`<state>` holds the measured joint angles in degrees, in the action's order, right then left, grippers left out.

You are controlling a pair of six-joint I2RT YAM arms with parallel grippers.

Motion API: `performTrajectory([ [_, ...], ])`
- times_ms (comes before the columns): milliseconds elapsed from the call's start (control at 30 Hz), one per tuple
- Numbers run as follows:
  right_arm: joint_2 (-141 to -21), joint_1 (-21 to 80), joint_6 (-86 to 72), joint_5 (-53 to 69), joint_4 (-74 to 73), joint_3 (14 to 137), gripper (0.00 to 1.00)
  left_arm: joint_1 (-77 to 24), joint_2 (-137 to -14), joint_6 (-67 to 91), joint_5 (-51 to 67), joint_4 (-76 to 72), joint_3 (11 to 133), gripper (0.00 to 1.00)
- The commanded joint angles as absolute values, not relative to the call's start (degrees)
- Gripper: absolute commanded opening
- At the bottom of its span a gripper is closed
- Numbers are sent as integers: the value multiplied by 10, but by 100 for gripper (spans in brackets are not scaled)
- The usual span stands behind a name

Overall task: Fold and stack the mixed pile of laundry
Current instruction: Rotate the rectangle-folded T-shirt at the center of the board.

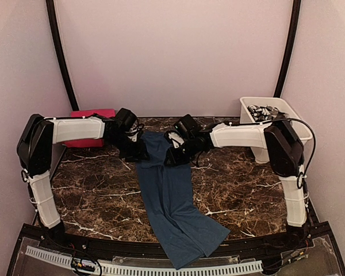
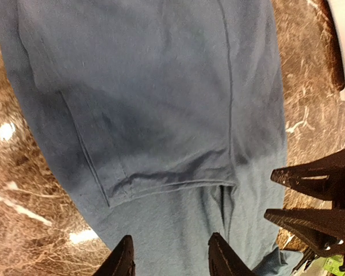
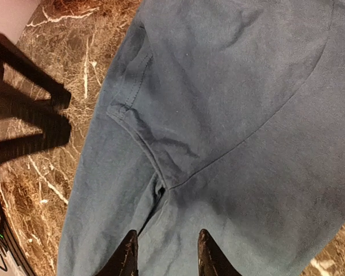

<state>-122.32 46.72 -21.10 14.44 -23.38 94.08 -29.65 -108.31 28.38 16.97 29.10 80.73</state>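
Left end effector [image 2: 169,256] and right end effector [image 3: 164,250] are both half open, gripping nothing, just over the waist of the dark-blue cloth trousers [image 1: 172,195]. Those lie flat down the middle of the brown marble desk [image 1: 92,195], legs over its near edge.
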Motion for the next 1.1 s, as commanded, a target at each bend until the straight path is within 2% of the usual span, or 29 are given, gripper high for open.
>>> performTrajectory([
  [0, -1265, 460, -199, 153, -229, 975, 32, -321, -1104, 307, 175, 237, 773, 42],
  [133, -1280, 439, -201, 149, -226, 966, 30, -322, -1142, 307, 152, 244, 777, 40],
  [333, -1308, 393, -197, 143, -231, 976, 29, -304, -1222, 284, 105, 306, 884, 37],
  [567, -1387, 348, -207, 153, -268, 1092, 30, -271, -1413, 230, 99, 427, 1188, 35],
  [733, -1444, 308, -223, 145, -313, 1211, 30, -235, -1551, 205, 113, 526, 1476, 35],
  [800, -1453, 295, -229, 149, -319, 1234, 30, -215, -1585, 204, 135, 532, 1536, 36],
  [933, -1428, 292, -219, 192, -308, 1238, 36, -197, -1536, 188, 146, 504, 1518, 42],
  [1067, -1314, 302, -216, 209, -264, 1152, 44, -197, -1423, 186, 130, 495, 1427, 47],
])
